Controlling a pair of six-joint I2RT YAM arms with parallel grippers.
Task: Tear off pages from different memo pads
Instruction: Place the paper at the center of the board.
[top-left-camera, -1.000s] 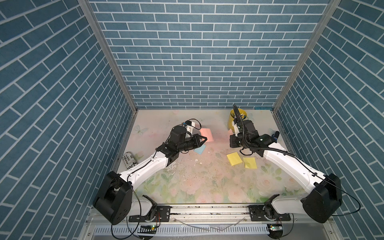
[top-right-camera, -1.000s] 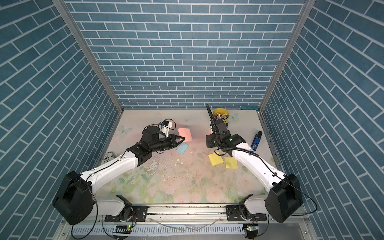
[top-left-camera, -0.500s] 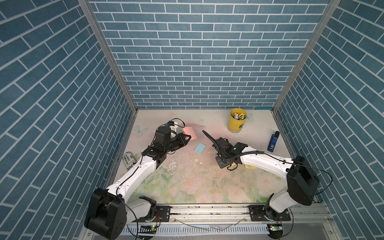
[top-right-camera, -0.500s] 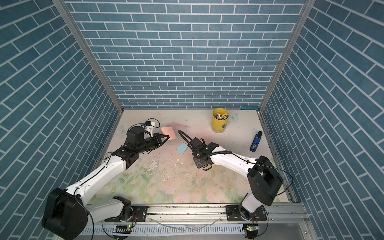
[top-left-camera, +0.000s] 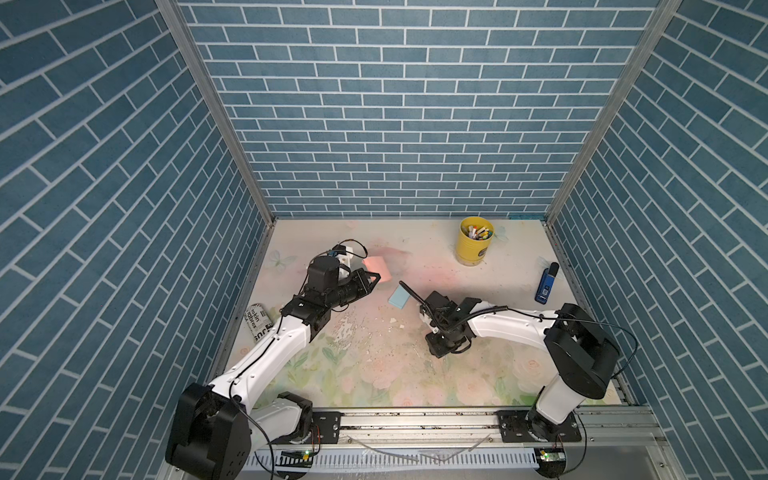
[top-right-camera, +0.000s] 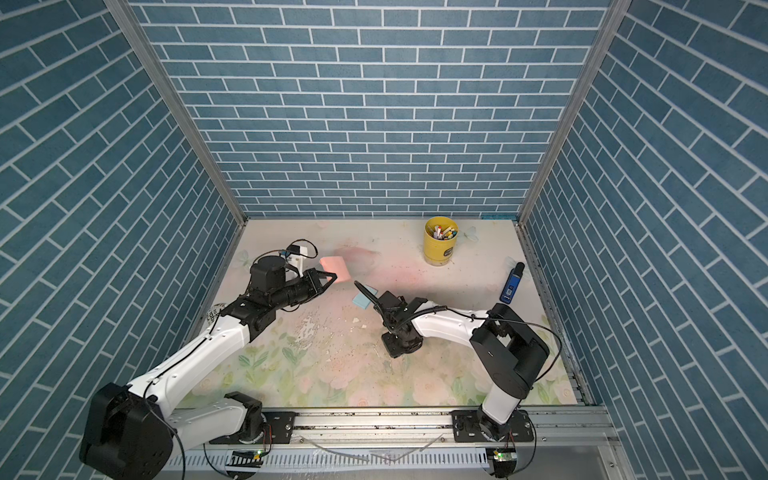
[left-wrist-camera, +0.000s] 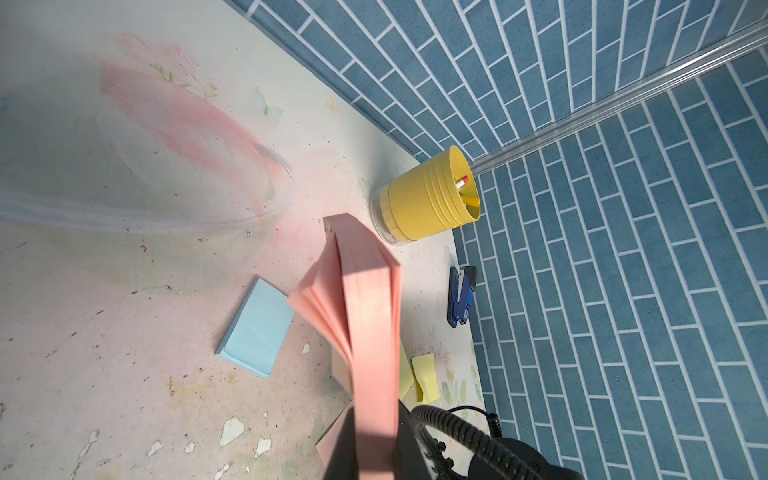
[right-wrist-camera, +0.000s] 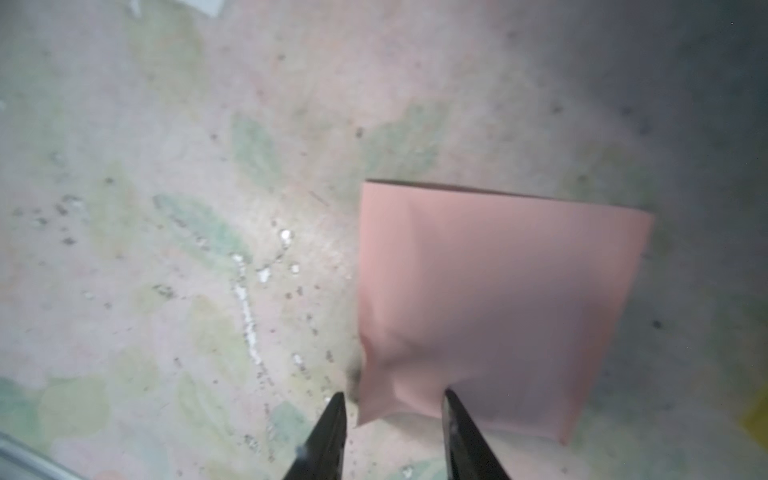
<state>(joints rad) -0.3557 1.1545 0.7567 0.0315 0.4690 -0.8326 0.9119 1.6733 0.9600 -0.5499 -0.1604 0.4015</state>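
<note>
While fanned, the thick pink pad shows soft, layered edges.

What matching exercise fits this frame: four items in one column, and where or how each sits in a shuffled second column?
Items:
1. pink memo pad
2. light blue memo pad
3. pink page
4. yellow cup

States:
A. lying flat on the table between the two arms
B. standing near the back wall, holding small sticks
C. clamped in the left gripper, raised off the table
D. loose on the table just ahead of the right gripper's parted jaws

Pairs: 1-C, 2-A, 3-D, 4-B
</note>
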